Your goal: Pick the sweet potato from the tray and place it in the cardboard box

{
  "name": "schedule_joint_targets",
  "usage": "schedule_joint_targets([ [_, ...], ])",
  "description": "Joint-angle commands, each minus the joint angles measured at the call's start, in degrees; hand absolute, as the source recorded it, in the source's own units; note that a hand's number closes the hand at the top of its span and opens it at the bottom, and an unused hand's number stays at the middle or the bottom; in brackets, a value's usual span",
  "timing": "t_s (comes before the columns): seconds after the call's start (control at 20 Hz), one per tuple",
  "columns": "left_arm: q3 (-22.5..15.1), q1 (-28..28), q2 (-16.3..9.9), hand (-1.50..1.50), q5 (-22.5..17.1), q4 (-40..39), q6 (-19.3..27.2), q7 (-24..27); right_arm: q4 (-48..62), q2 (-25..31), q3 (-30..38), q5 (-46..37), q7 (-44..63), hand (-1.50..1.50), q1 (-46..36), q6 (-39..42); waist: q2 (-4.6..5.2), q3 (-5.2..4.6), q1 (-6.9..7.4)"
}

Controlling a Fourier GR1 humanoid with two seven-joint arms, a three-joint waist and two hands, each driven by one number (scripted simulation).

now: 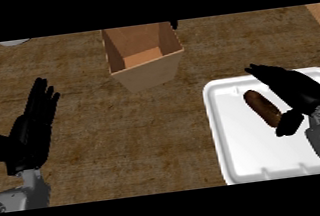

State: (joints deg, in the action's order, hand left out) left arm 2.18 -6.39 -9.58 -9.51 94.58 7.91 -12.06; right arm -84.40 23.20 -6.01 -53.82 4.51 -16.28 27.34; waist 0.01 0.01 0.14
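Fingers (269,72) of right hand (298,92) — extended over the far part of the tray, thumb (289,123) spread below; the sweet potato lies in the gap between them, seemingly not yet clasped. Hand spread wide, holding nothing that can be made out

Item: sweet potato (263,108) — long, slim, dark reddish-brown, tapered at both ends; lies diagonally on the floor of the tray, far end toward the box, near end by the thumb. Judged light and easy to roll if nudged sideways

Item: tray (230,136) — white, shallow, rounded corners, at the right of the counter; holds only the sweet potato

Item: cardboard box (149,73) — tall, open-topped, brown, standing at centre far side, well apart from the tray; interior appears bare

Item: left hand (31,127) — resting at the left, fingers straight and up, nothing held

Item: counter (129,134) — dark wood grain

Step in hand: the pick, at the reach-and-close stage; placing not yet begun

Next move calls for: fingers and thumb to curl round the sweet potato across its narrow width, then a lift clear of the tray rim and a carry left and away to above the box opening
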Motion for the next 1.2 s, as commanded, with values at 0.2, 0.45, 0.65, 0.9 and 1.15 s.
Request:
schedule_joint_targets([
  [0.2, 0.38, 3.61, 0.27, 0.0, 1.33, 3.87, -1.71, -0.56, 0.3, -2.72, -0.34, -4.3, -0.42, -1.5, 2.34, -0.95, -0.06, -0.01, 0.02],
  [0.45, 1.74, 1.67, 0.54, 0.0, 0.08, 4.12, -2.37, -3.33, 5.75, -3.37, 0.34, -5.99, -4.1, -1.5, 1.73, -3.16, -0.01, 0.0, 0.12],
  [0.65, 0.77, -1.08, 2.12, 0.0, 3.06, 2.23, 0.04, -3.63, 7.69, -0.21, 3.7, -6.09, -7.44, -1.5, -0.68, -2.15, -0.01, 0.0, -0.06],
  [0.9, 1.48, 1.22, 2.99, 0.0, 2.53, 1.98, -1.82, -0.53, 9.61, -4.74, 1.12, -9.75, -6.75, -1.5, 0.98, -6.65, 0.0, -0.01, -0.01],
  [1.15, 1.97, 1.6, 2.29, 0.0, 2.27, 4.42, -3.0, -2.98, 8.27, -4.08, 2.26, -10.19, -7.54, 1.5, -1.66, -3.52, -0.03, -0.01, -0.01],
])
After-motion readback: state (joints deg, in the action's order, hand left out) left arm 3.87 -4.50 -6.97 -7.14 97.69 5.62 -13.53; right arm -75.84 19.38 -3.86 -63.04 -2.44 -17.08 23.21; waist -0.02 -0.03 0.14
